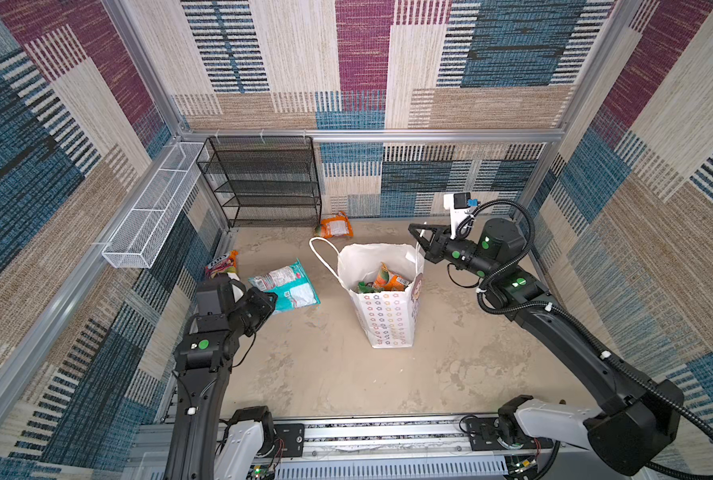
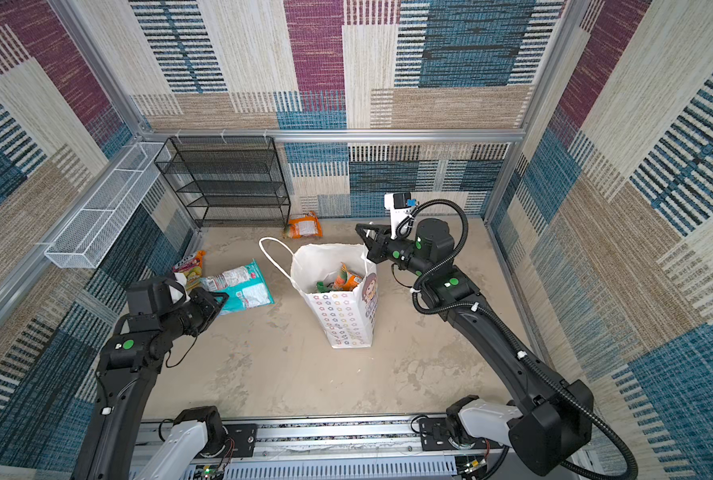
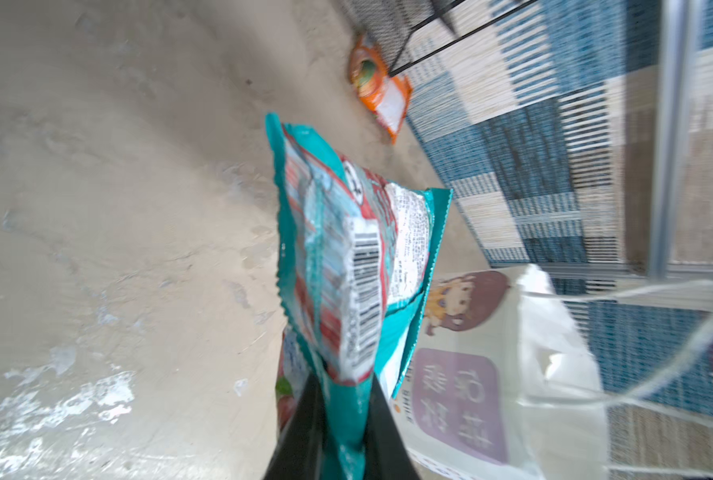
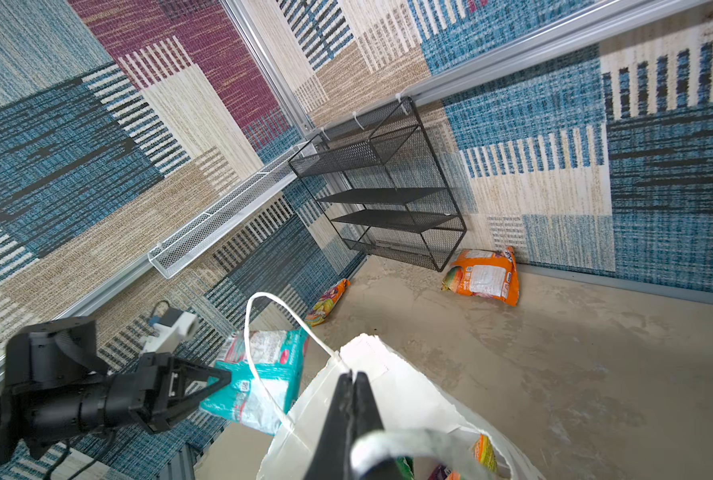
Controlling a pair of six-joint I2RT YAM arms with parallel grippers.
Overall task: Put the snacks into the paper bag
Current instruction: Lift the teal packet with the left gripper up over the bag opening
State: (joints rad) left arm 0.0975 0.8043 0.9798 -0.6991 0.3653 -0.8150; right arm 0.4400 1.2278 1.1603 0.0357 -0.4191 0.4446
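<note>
**A:** How far along?

**B:** Partway, by my reading. The paper bag stands upright mid-bench with its mouth open. Inside are a bagged orange pouch and a green pouch. What lies deeper, cannot tell.

**A:** What's left outside?

**B:** Three snacks in view. The teal pouch lies left of the bag, apart from it. A loose orange pouch sits at the foot of the black mesh rack. A pink-yellow pouch lies against the left wall.

**A:** Tools?

**B:** The left tool is narrow, clamped on the teal pouch's near edge; the left wrist view shows foil pinched between both fingers. Whether the far end rests on the bench, cannot tell. The right tool is pressed together at the bag's far right rim corner, with nothing plainly between the fingers. A white cord handle loops across them, blurred. Probably it is steadying the mouth. I judge teal goes in next.

**A:** Surface, room?

**B:** The bench is tan and mottled, with pale scuffed patches. Walls close in on three sides, woven patchwork in blue, maroon and beige on an aluminium frame. A white wire basket hangs on the left wall.
</note>
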